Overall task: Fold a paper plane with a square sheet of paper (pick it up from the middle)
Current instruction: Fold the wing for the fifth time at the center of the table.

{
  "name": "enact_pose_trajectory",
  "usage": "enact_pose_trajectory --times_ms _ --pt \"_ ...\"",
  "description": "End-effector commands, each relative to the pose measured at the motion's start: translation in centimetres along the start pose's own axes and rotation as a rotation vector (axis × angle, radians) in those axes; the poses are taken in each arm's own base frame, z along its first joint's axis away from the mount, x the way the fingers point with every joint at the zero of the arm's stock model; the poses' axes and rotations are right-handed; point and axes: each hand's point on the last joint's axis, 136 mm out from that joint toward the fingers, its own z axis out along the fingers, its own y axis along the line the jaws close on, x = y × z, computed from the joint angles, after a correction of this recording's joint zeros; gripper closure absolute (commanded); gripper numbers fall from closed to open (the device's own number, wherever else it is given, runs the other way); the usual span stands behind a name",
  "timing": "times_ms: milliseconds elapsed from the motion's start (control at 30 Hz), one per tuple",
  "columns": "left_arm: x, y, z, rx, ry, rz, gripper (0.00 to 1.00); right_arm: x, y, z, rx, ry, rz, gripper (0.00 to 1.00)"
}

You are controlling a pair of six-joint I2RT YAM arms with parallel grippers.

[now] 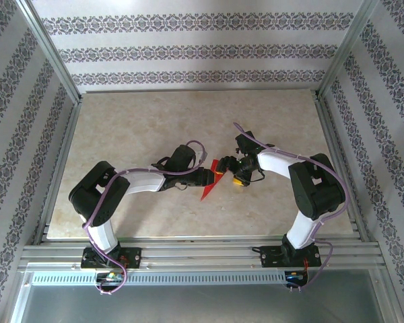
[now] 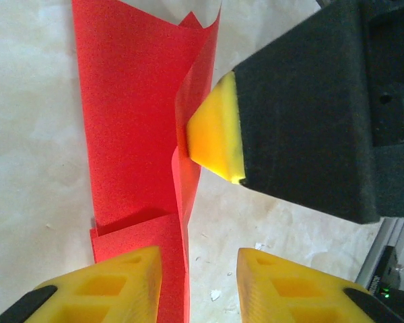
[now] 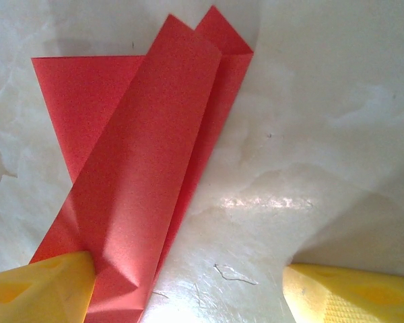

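Between the two yellow fingers point(image 2: 114, 289) of the left gripper point(image 2: 198, 296), at the bottom of the left wrist view, a moderate gap stood open. A raised edge of the red paper plane point(image 2: 131, 121) ran up through it, close to the finger on the frame's left and not pinched. At mid-frame, a yellow fingertip point(image 2: 215, 134) of the right gripper point(image 3: 188, 299) pressed against the upright fold, with its black body at the upper right.

The right wrist view added the spread of that gripper. Its jaws were wide apart, with one finger point(image 3: 40, 289) at lower left touching the paper's long folded strip. The other, at lower right, was over bare table, well apart from the paper. This view also showed the plane's broad triangular layer and its pointed corners toward the top.

From above, both grippers met at the centre of the pale marbled table point(image 1: 121, 134). The narrow red dart lay between them, its tip toward the bottom of the frame.
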Motion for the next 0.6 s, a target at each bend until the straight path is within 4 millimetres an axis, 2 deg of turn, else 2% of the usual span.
enact_pose_trajectory --times_ms 0,567 --pt "0.3 -0.1 0.4 -0.012 -0.016 0.101 0.65 0.5 -4.9 3.1 0.16 0.016 0.053 0.16" --pt "1.0 1.0 1.3 -0.072 0.006 0.142 0.71 0.6 -5.3 3.4 0.177 0.036 0.07 0.16"
